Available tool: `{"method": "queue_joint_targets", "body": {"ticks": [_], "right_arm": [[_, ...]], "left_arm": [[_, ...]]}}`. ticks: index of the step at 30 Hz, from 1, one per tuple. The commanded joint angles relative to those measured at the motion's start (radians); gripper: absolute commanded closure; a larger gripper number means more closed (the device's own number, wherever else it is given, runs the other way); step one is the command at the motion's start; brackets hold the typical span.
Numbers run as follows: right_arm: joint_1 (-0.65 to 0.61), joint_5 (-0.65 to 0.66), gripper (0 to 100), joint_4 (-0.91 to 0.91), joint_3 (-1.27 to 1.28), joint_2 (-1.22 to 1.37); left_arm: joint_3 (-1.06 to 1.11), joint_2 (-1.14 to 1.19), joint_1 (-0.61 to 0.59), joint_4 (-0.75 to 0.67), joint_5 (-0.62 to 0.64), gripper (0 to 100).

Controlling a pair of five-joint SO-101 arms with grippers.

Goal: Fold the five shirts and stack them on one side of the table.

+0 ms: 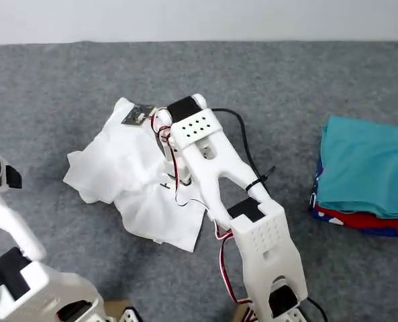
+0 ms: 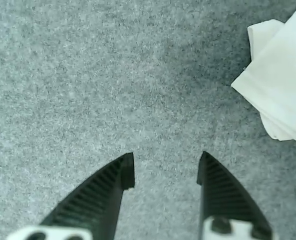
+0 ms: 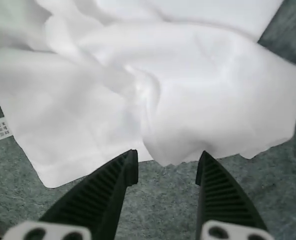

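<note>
One grey tabletop carried your crumpled white shirt near 9 o'clock, the folded stack at 3. Your right hand hung wide over the shirt's hem, left hand wide beside it; folding seemed pending, needing a hem pinch.

White shirt crumpled, spread mid-table. Folded stack at table's right edge: teal over red, blue.
</note>
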Motion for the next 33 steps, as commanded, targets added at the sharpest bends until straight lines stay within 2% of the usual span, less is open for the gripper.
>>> {"method": "queue_joint_targets", "body": {"ticks": [1, 7, 19, 21, 25, 33], "right_arm": [[0.018, -0.005, 79.4, 0.038, -0.034, -0.001], [0.062, -0.005, 79.4, 0.033, -0.080, 0.033], [0.047, -0.005, 80.1, -0.045, -0.252, 0.245], [0.050, -0.005, 84.6, -0.033, -0.310, 0.274], [0.050, -0.005, 99.6, 0.038, -0.427, 0.308], [0.108, 0.012, 98.8, 0.042, -0.384, 0.191]], "left_arm": [[-0.004, -0.046, 0.012, -0.017, -0.008, 79], [-0.004, -0.046, 0.012, -0.015, -0.008, 79], [-0.002, -0.046, 0.011, -0.011, -0.008, 79], [-0.002, -0.046, 0.011, -0.011, -0.008, 79], [-0.002, -0.046, 0.011, -0.011, -0.008, 79], [-0.004, -0.046, 0.020, -0.015, -0.008, 79]]}}
